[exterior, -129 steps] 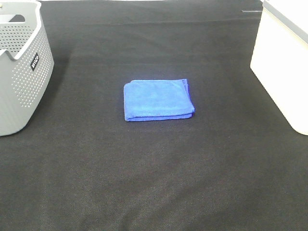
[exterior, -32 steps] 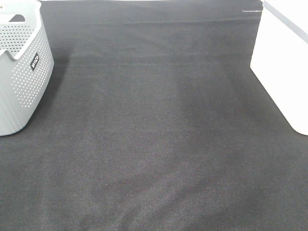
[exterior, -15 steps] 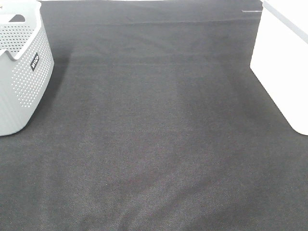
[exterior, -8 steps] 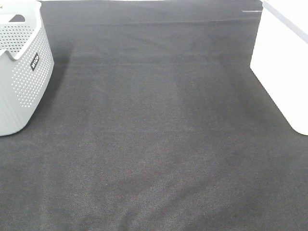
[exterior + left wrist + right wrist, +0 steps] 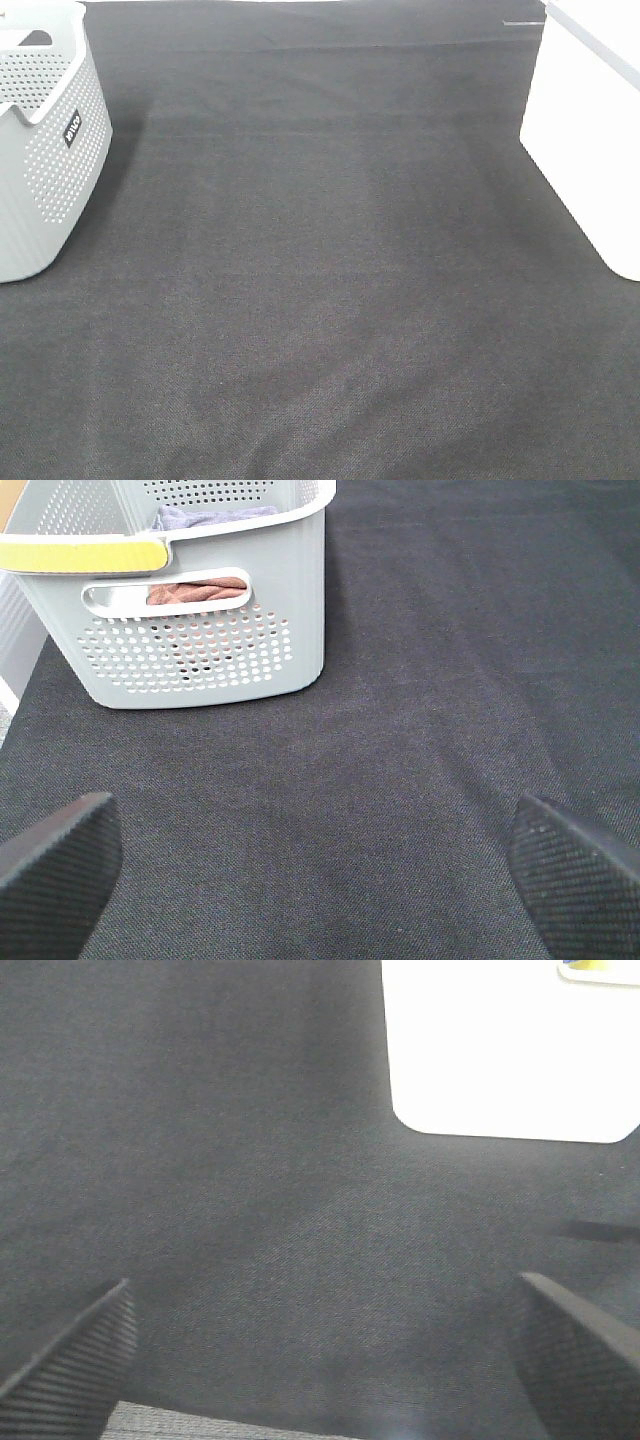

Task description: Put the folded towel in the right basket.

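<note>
Towel nowhere in view, presumably inside white right basket [image 5: 590,130]. Left gripper [image 5: 320,870] and right gripper [image 5: 320,1350] both spread wide, empty, over black mat [image 5: 330,300]. Risk: unverified drop; towel may hang on rim.

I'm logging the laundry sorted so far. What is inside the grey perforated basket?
In the left wrist view, the grey basket holds a reddish-brown cloth showing through its handle slot and a greyish-purple cloth above the rim. Anything deeper is hidden by its walls.

The grey basket [image 5: 45,150] carries a small black label, lettering illegible.
</note>
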`<state>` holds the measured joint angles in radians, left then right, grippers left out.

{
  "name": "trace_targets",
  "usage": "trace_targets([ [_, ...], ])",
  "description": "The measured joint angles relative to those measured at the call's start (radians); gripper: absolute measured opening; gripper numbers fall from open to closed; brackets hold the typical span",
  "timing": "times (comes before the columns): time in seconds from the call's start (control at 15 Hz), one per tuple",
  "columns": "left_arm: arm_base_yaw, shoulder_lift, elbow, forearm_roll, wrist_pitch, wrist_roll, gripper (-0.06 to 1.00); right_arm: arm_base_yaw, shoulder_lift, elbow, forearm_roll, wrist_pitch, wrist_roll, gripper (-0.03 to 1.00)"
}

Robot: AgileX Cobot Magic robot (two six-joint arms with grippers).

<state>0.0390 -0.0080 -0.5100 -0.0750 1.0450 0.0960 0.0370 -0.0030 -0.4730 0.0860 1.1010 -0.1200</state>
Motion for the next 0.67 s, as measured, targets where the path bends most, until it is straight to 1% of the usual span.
trace_targets([
  [0.4,0.0,0.0,0.0,0.0,0.0,0.0,0.98,0.0,0.0,0.012,0.044,0.008,0.0,0.97],
  [0.67,0.0,0.0,0.0,0.0,0.0,0.0,0.98,0.0,0.0,0.012,0.045,0.008,0.006,0.96],
])
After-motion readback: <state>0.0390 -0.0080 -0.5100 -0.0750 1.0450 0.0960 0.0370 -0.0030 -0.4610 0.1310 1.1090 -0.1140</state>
